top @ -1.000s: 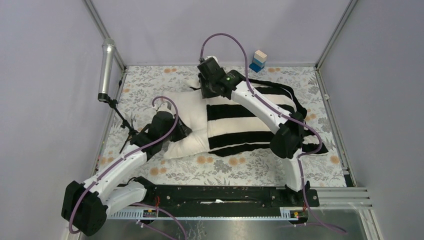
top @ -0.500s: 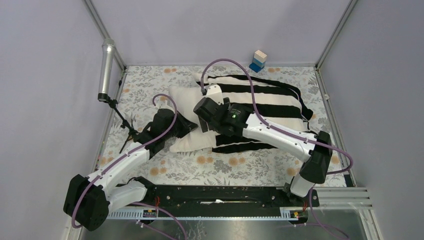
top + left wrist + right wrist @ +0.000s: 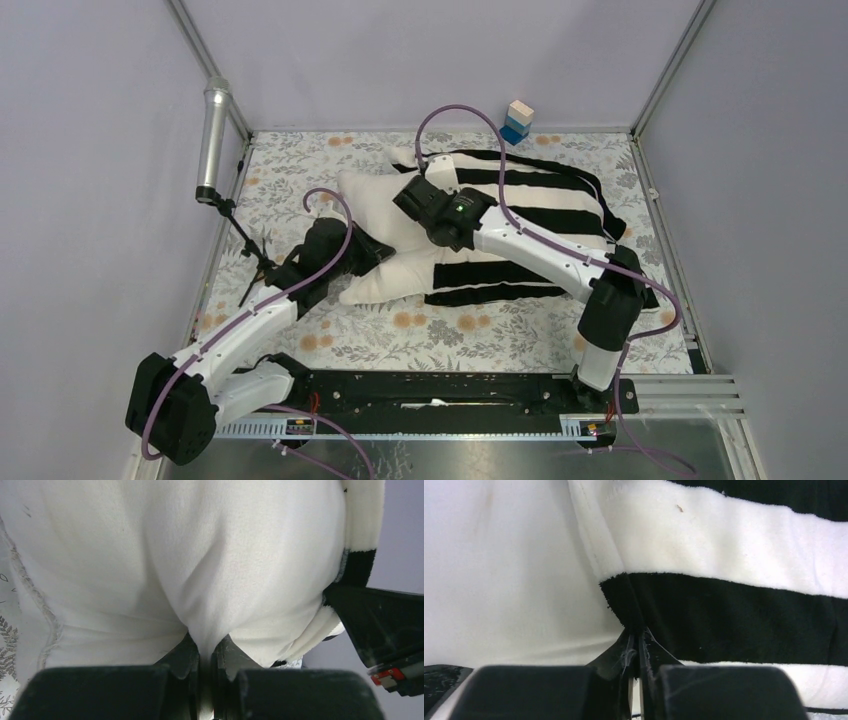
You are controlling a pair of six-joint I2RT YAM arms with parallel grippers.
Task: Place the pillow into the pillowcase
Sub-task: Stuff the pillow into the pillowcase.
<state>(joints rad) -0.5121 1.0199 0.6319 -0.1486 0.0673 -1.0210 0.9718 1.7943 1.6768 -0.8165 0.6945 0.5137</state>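
Lying across the middle of the floral tabletop, the pillow showed its cream left end bare. The rest of it sat inside the striped pillowcase, which stretched toward the right of the frame. The left pincer was pinched tight on a fold of the pillow's cream fabric at its lower left. The right pincer was clamped narrow on a black stripe at the pillowcase's open edge, just beside the bare pillow. A silver cylinder showed at upper left, and small blocks sat near the top.
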